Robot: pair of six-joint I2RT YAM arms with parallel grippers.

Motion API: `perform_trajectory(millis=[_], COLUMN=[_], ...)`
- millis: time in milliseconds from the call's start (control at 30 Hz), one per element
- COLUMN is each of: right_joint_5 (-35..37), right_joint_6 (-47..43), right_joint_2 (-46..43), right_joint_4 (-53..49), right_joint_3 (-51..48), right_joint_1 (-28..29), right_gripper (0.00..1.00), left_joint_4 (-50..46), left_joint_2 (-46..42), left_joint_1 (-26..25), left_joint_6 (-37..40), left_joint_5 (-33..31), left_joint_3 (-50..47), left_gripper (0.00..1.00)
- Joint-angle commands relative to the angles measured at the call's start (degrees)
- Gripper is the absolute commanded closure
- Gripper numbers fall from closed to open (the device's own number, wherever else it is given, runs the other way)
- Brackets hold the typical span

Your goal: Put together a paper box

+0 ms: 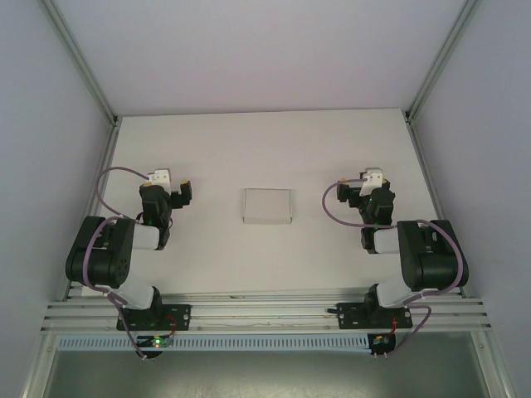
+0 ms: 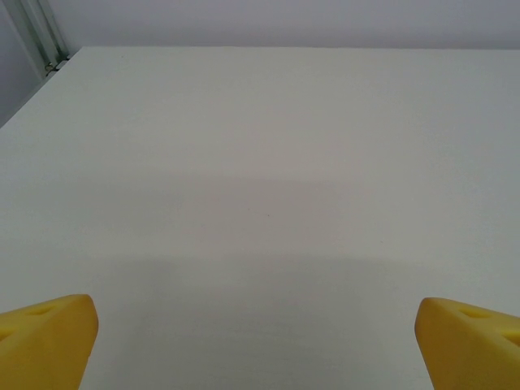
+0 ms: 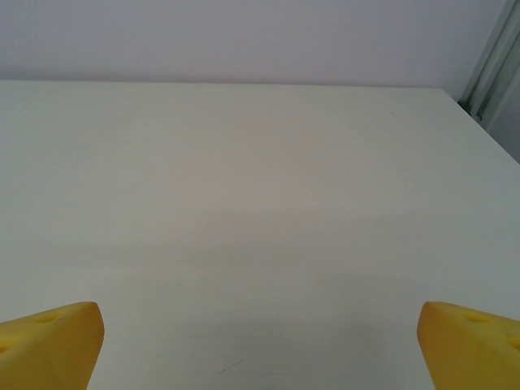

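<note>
Box (image 1: pixel 267 206) lies at frame centre in the top view, long axis running left-right. Left gripper (image 1: pixel 172 181) and right gripper (image 1: pixel 358 179) flank it, both wide open, empty, roughly equidistant.

Left tool (image 1: pixel 172 182) and right tool (image 1: pixel 358 181) both wide open, well apart.

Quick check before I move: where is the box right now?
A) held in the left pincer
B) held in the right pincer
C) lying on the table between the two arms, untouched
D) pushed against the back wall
C: the box lies on the table, midway between the left pincer and the right pincer, both open and well apart from it.
</note>
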Motion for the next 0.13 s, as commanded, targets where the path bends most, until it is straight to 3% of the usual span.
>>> perform_trajectory(millis=[0, 100], right_joint_5=[1.13, 1.20], right_joint_6=[0.56, 0.88], right_joint_2=[-0.75, -0.80], right_joint_4=[-0.04, 0.16], right_joint_3=[0.73, 0.62], right_joint_1=[0.66, 0.49], right_gripper=[0.02, 0.02], left_joint_4=[-0.81, -0.74], left_joint_2=[-0.52, -0.55], left_joint_1=[0.50, 0.45], left_joint_6=[-0.58, -0.57], left_joint_5=[-1.14, -1.16], left_joint_3=[-0.19, -0.14], left_gripper=[0.00, 0.00])
